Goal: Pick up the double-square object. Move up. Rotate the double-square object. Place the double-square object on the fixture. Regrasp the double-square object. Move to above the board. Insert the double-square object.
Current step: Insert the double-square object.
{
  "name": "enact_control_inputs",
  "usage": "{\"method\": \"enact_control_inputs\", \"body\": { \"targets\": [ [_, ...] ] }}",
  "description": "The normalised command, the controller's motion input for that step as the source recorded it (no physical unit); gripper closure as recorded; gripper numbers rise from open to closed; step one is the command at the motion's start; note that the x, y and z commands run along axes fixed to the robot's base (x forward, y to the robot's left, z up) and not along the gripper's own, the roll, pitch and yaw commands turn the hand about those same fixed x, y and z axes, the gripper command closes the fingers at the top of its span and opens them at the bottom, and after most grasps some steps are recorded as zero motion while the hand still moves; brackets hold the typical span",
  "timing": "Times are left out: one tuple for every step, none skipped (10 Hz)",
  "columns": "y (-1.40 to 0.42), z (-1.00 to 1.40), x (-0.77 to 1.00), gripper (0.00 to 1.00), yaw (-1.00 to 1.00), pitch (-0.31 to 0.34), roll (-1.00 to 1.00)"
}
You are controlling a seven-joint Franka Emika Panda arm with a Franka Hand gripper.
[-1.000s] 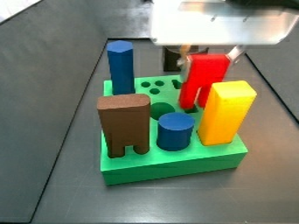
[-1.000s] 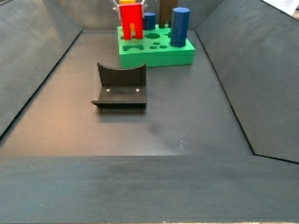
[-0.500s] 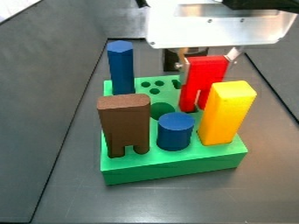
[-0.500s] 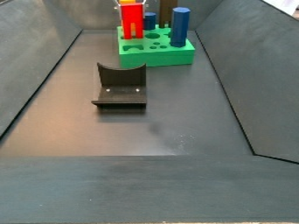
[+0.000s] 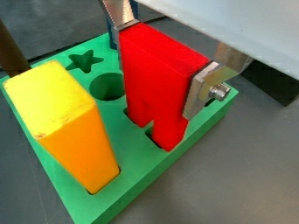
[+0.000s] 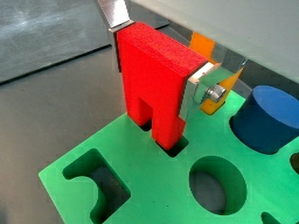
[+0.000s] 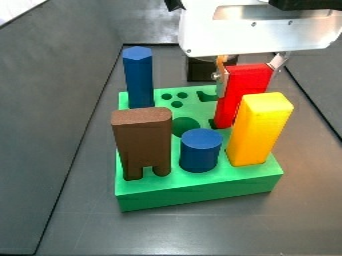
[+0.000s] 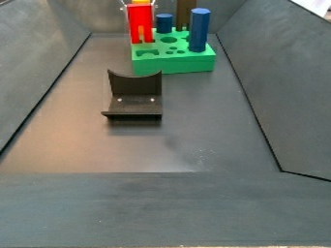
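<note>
One item in hand: the double-square object [image 6: 156, 83], red, upright, clamped between the silver fingers [image 6: 201, 87] of the claw [image 5: 163, 54]. Its lower end hovers just above the cut-outs of the board [image 6: 111, 188]; how small the gap is cannot be told for certain from these views.

Risks, as judged:
- Jamming: the stepped foot shows a slot at the hole's edge in a wrist view; a slight tilt or twist could wedge it against the cut-out wall.
- Early release: letting go before the piece is seated may leave it leaning.
- Collision: the yellow block [image 5: 65, 122] stands just beside the red piece, so a finger spreading outward could nudge it.

Surroundings:
- Blue hexagonal column [image 7: 138, 73], at the board's far corner, well apart from the claw.
- Blue cylinder [image 7: 201, 150], low, near the front.
- Brown arch block [image 7: 142, 143], at the front corner.
- Empty round hole [image 5: 107, 86] and star hole [image 5: 82, 61], beside the red piece.
- Fixture [image 8: 132, 95], alone on the desk [image 8: 181, 145], well apart from the board and out of the way.
</note>
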Motion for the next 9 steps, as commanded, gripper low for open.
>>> {"method": "enact_control_inputs", "body": {
  "targets": [
    [-0.04,-0.51,-0.37,1.0,0.07,-0.047,0.09],
    [-0.05,-0.5,-0.41,1.0,0.0,-0.057,0.06],
    [-0.03,-0.49,-0.24,1.0,0.02,-0.066,0.05],
    [0.0,-0.5,-0.08,1.0,0.03,-0.061,0.06],
    [0.0,-0.55,0.0,1.0,0.03,-0.056,0.07],
    [0.0,-0.65,0.0,1.0,0.04,-0.056,0.09],
    [0.0,-0.51,0.0,1.0,0.05,-0.026,0.12],
    [0.0,0.0,0.0,1.0,0.0,0.043,0.0],
    [0.0,0.0,-0.03,1.0,0.0,-0.034,0.0]
  ]
}}
